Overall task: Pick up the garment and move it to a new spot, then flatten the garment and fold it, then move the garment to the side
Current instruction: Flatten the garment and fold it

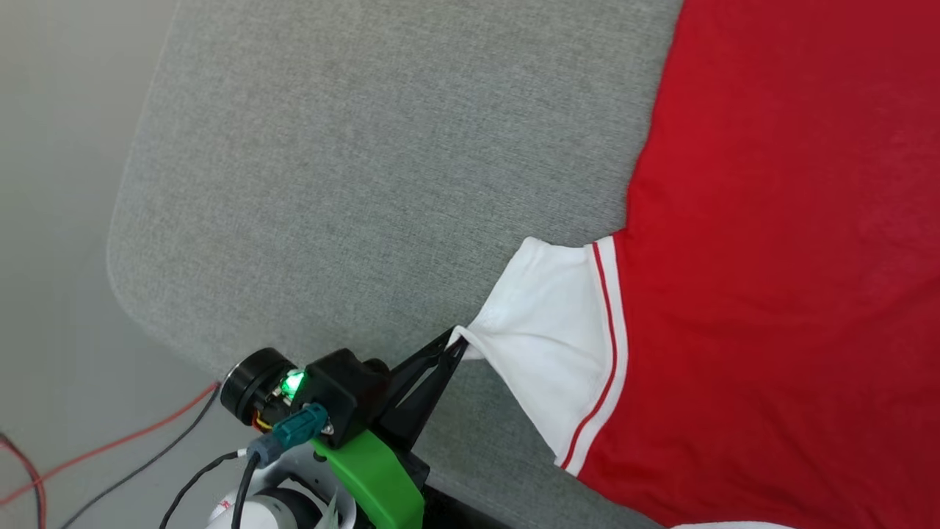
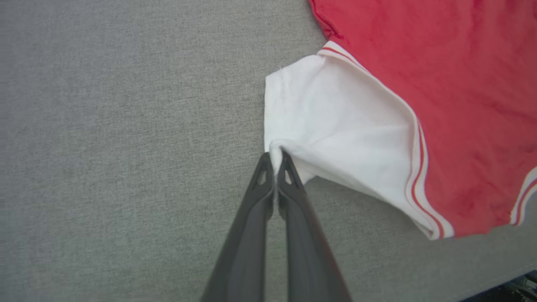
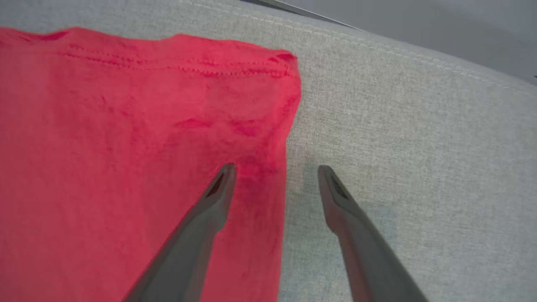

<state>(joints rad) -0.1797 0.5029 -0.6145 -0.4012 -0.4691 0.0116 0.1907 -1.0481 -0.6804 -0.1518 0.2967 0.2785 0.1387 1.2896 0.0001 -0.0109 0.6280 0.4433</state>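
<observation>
— How does the left arm sit?
— Low, at the near edge of the grey pad point(image 1: 367, 184). Its pale forearm comes up from the bottom of the head view and carries a green bracket point(image 1: 374, 477). The left gripper point(image 1: 457, 345) points across the pad towards the shirt, and its two long dark fingers taper to a point.
— And its grip?
— Pinched tight on the lower corner of the white sleeve point(image 2: 335, 126). The cloth bunches between the tips and is pulled taut into a wedge.
— Where's the garment point(image 1: 771, 257) itself?
— Spread over the right part of the pad, running out of the head view at the right. The red body is mostly flat, with light creases. A red-and-white striped band marks the sleeve seam.
— The right arm?
— The right gripper point(image 3: 275, 170) has its fingers spread wide, holding nothing. One finger is over red cloth, the other over bare pad, straddling the garment's side edge close to a stitched hem corner. I cannot tell whether it touches.
— The pad's make?
— Woven grey fabric, with a rounded corner and a stitched seam along its edge. Red and black cables point(image 1: 110, 441) trail on the pale floor point(image 1: 51, 220) past that corner.
</observation>
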